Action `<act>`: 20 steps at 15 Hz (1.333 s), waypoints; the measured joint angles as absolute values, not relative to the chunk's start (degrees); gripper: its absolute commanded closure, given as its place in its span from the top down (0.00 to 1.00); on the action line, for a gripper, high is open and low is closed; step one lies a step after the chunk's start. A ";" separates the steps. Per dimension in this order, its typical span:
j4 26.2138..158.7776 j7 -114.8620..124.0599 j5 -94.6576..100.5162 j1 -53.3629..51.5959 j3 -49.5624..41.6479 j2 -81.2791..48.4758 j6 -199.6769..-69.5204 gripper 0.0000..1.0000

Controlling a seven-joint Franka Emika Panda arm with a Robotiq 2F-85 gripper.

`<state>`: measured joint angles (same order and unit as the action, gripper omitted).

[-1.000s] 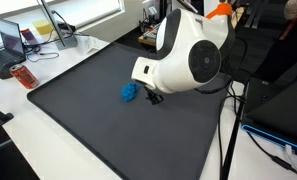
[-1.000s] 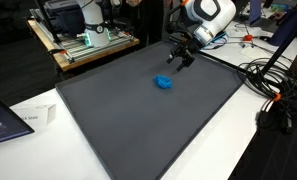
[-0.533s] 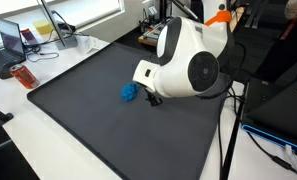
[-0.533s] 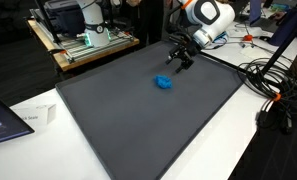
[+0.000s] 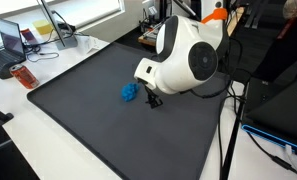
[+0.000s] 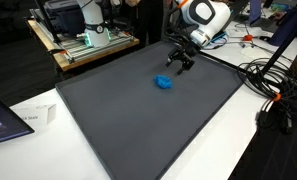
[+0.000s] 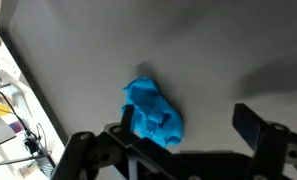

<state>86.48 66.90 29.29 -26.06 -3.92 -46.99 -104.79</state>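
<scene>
A small crumpled blue object (image 5: 129,93) lies on the dark grey mat (image 5: 98,110); it also shows in an exterior view (image 6: 164,83) and in the wrist view (image 7: 153,113). My gripper (image 6: 178,63) hovers just above the mat, a short way from the blue object, with its black fingers spread wide and nothing between them. In the wrist view the gripper (image 7: 183,125) stands open: one finger (image 7: 120,119) is next to the blue object and the opposite finger (image 7: 250,124) is over bare mat. The white arm partly hides the gripper in an exterior view (image 5: 153,98).
The mat (image 6: 148,115) covers most of the white table. A laptop (image 5: 10,40) and a red item (image 5: 24,76) sit beyond one mat edge. Cables (image 6: 273,85) trail past another edge. A rack of equipment (image 6: 83,35) stands behind the table.
The arm has shifted slightly above the mat near the blue object. The jaws stay spread wide and the blue object has not moved.
</scene>
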 measured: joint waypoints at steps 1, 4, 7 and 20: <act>88.37 67.34 29.32 -25.92 -3.97 -45.79 -106.05 1.00; 94.41 68.67 30.06 -25.70 -4.17 -41.44 -109.27 1.00; 100.72 69.12 31.33 -25.49 -4.16 -36.66 -113.31 1.00; 126.11 61.59 33.72 -18.35 -3.19 -20.82 -142.45 1.00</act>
